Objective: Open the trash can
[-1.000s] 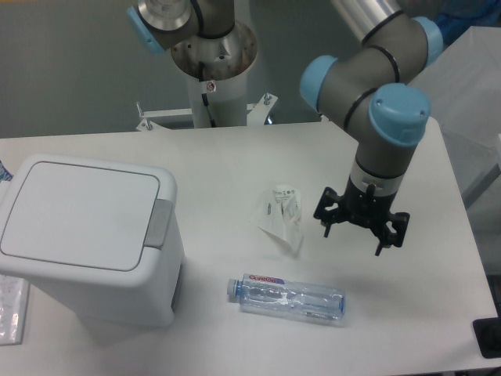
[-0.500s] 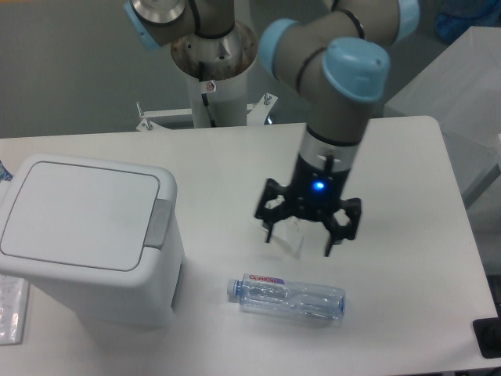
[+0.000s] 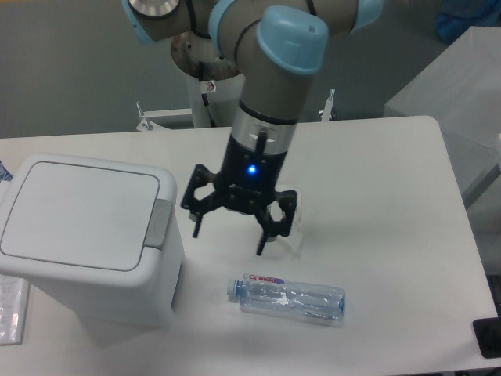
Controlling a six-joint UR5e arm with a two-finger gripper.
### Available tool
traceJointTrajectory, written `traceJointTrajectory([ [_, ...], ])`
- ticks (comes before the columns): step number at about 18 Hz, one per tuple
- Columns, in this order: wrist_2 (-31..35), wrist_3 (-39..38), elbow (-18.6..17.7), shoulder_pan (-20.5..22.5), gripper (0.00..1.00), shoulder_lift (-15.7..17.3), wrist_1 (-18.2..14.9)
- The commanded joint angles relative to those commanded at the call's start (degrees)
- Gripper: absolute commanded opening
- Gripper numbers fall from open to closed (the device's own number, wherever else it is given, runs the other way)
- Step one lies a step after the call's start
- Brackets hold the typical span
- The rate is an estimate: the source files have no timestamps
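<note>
Lid down flat, the large boxy white plastic trash can [image 3: 86,235] sits at the left side of the white desk [image 3: 376,180], its grey push tab [image 3: 160,225] at the rim facing right. The black two-finger tool [image 3: 229,233] hangs just right of that tab with its fingers spread and nothing between them (a blue light glows on its wrist). A crumpled clear plastic wrapper [image 3: 291,219] shows partly behind it. A clear plastic water bottle [image 3: 286,298] lies on its side nearer the front edge.
</note>
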Motion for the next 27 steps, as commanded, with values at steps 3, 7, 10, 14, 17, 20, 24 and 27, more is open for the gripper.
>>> traceJointTrajectory([
  [3, 0.0, -0.8, -0.3, -0.8, 1.0, 0.6, 0.0],
  [7, -0.6, -2.3, -0.3, -1.2, 1.0, 0.6, 0.0],
  [10, -0.8, -2.3, -0.9, -1.2, 1.0, 0.7, -0.1],
  [14, -0.6, -1.8, -1.9, -1.2, 1.0, 0.7, 0.1],
  [17, -0.6, -1.8, -2.1, -1.2, 1.0, 0.7, 0.1],
  [20, -0.6, -1.7, -2.0, -1.2, 1.0, 0.6, 0.1],
  [24, -0.4, -1.7, -2.2, -1.3, 1.0, 0.5, 0.1],
  [27, -0.7, -2.0, -1.9, -1.2, 1.0, 0.6, 0.1],
])
